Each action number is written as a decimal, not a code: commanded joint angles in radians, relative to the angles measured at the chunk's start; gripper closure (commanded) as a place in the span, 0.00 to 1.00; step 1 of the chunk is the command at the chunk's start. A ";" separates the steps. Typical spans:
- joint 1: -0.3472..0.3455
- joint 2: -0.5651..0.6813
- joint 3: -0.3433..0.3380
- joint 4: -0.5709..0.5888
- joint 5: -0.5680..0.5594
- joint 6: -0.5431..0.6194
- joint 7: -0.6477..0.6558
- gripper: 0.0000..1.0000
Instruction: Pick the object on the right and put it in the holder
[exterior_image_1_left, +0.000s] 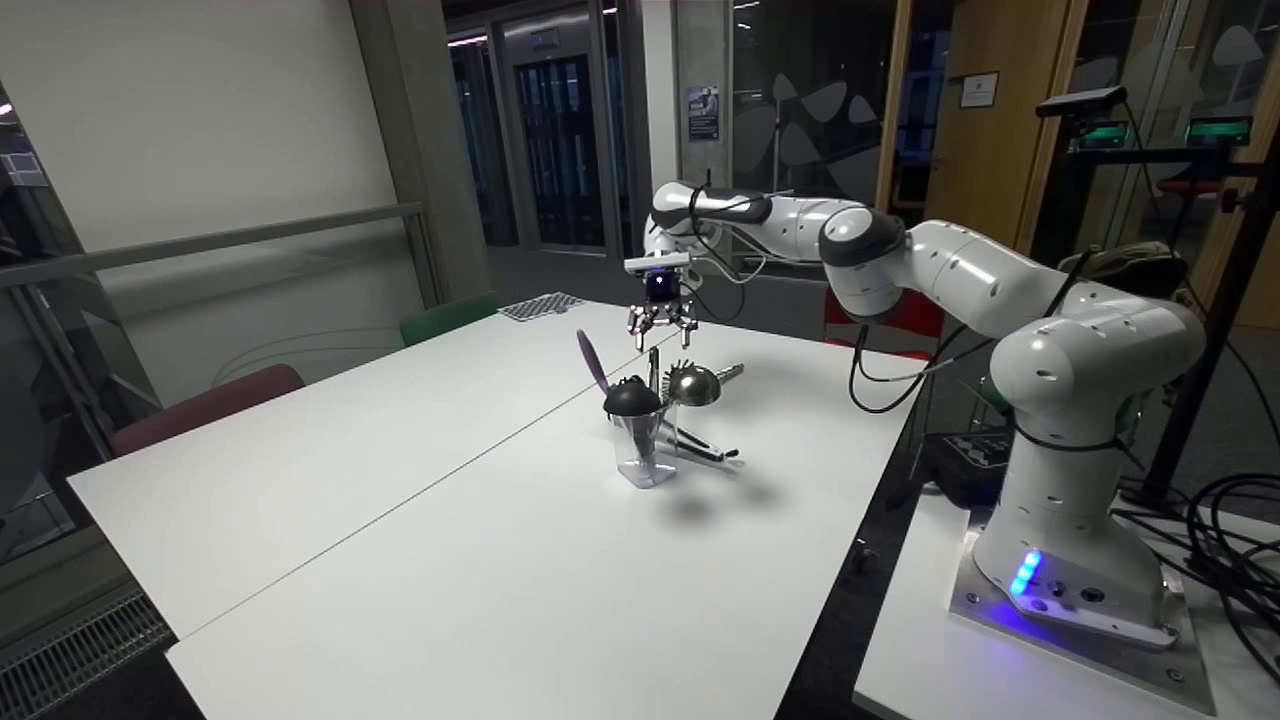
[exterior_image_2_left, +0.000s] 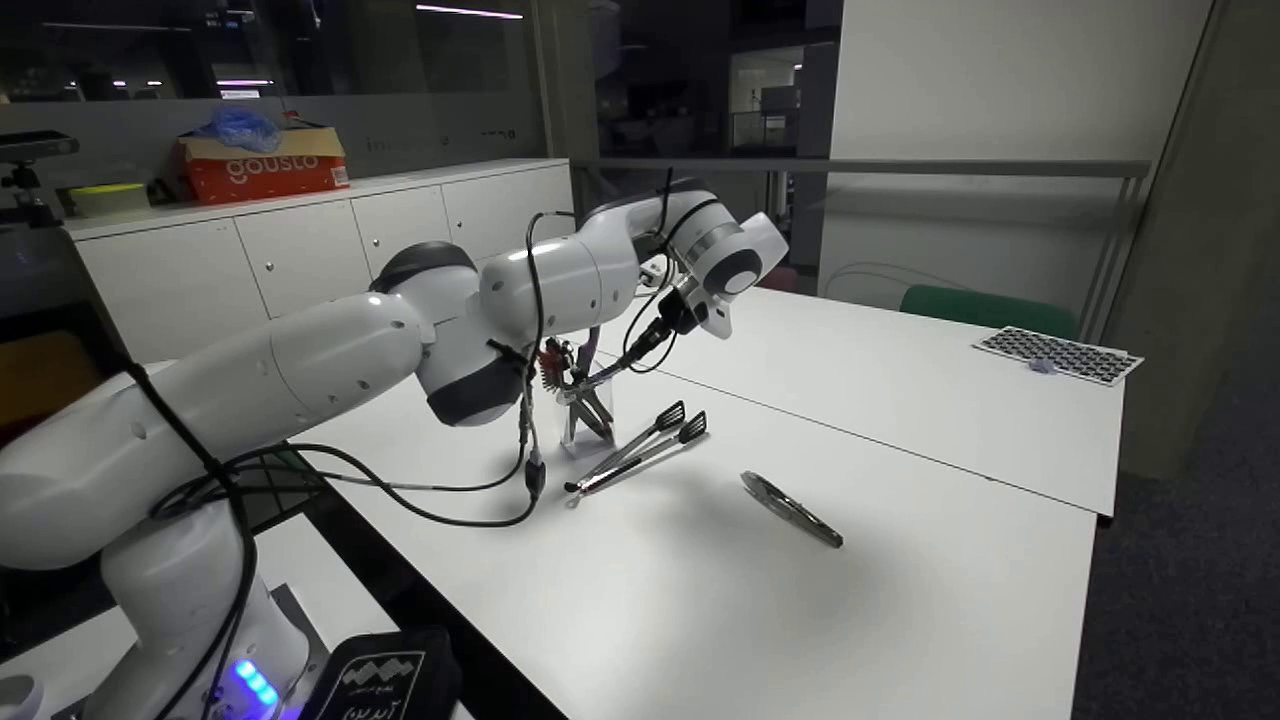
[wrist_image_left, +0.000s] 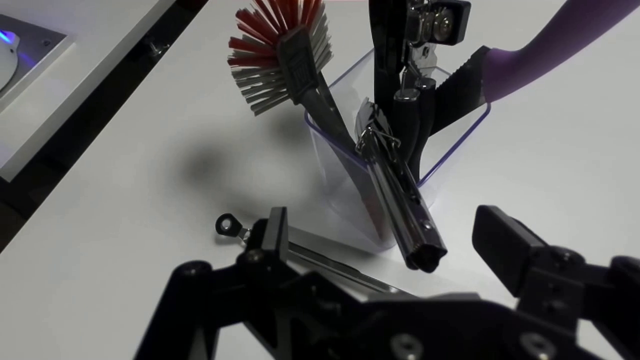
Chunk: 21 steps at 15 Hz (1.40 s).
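The object (exterior_image_2_left: 792, 510), a slim dark grey utensil, lies flat on the table, apart from the rest, in an exterior view; part of it (exterior_image_1_left: 733, 373) shows in another exterior view. The wrist view does not show it. The holder (exterior_image_1_left: 640, 462) is a clear cup crowded with utensils; its purplish rim (wrist_image_left: 455, 145) appears in the wrist view. Above the table, close by the holder, my gripper (exterior_image_1_left: 662, 338) has its jaws wide apart. A shiny metal handle (wrist_image_left: 400, 210) leaning out of the cup shows between the fingers (wrist_image_left: 275, 235) in the wrist view, touching neither.
Long tongs with slotted heads (exterior_image_2_left: 665, 425) lie beside the cup. A brush with red bristles (wrist_image_left: 280, 55) and a purple handle (wrist_image_left: 550, 47) jut from it, as does a black rounded head (exterior_image_1_left: 632, 398). A patterned board (exterior_image_2_left: 1060, 355) rests at the table's far corner.
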 joint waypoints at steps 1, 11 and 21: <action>0.024 -0.013 -0.007 0.058 0.007 -0.051 0.020 0.00; 0.025 -0.017 -0.016 0.065 0.007 -0.067 0.023 0.13; 0.027 -0.024 -0.014 0.070 0.007 -0.066 0.025 0.22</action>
